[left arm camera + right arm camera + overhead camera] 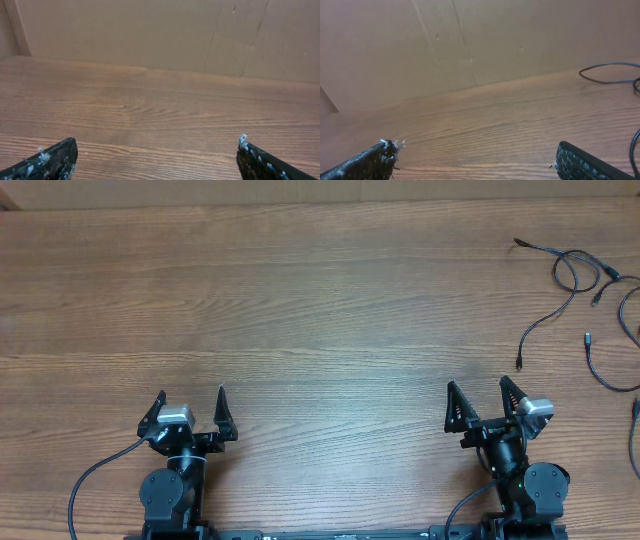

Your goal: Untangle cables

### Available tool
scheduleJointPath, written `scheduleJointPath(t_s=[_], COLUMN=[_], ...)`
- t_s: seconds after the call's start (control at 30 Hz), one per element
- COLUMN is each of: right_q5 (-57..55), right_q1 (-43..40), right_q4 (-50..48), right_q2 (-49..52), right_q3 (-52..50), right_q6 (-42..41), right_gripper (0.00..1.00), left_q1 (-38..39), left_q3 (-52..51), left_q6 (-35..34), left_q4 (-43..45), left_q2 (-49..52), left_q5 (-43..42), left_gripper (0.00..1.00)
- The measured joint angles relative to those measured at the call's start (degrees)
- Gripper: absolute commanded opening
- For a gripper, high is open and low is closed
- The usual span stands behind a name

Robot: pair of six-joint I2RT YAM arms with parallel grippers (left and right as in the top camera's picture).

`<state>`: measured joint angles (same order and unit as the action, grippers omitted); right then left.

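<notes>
The cables (572,280) are thin black cords with small plug ends, lying as loose crossing loops at the far right of the wooden table, running off the right edge. A piece of them shows at the right edge of the right wrist view (607,67). My left gripper (191,396) is open and empty near the front left. My right gripper (477,392) is open and empty near the front right, well short of the cables. Both wrist views show open jaws over bare wood (157,145) (477,145).
A cardboard wall (160,35) stands along the table's far edge. The arms' own thick black cables (95,480) trail by the bases at the front edge.
</notes>
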<state>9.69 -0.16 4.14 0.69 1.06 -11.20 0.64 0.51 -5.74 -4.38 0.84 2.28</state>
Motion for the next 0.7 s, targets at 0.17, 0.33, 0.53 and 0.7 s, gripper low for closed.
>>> scheduleJointPath(t_s=[0.17, 0.33, 0.53, 0.7], right_q5=[1.18, 1.92, 2.12, 2.10], right_q1=[-0.02, -0.02, -0.02, -0.02], right_q4=[0.00, 0.00, -0.02, 0.00], right_q2=[0.00, 0.00, 0.00, 0.00], right_q3=[0.00, 0.00, 0.00, 0.00], right_q6=[4.96, 8.59, 12.37, 13.66], right_gripper=[1.00, 1.00, 1.00, 1.00], left_q1=[0.00, 0.00, 0.00, 0.00], left_q3=[0.00, 0.00, 0.00, 0.00], left_q6=[0.00, 0.00, 0.00, 0.00], left_q4=[0.00, 0.00, 0.00, 0.00], left_q2=[0.00, 0.02, 0.00, 0.02], left_q5=[0.00, 0.00, 0.00, 0.00], left_gripper=[1.00, 1.00, 1.00, 1.00])
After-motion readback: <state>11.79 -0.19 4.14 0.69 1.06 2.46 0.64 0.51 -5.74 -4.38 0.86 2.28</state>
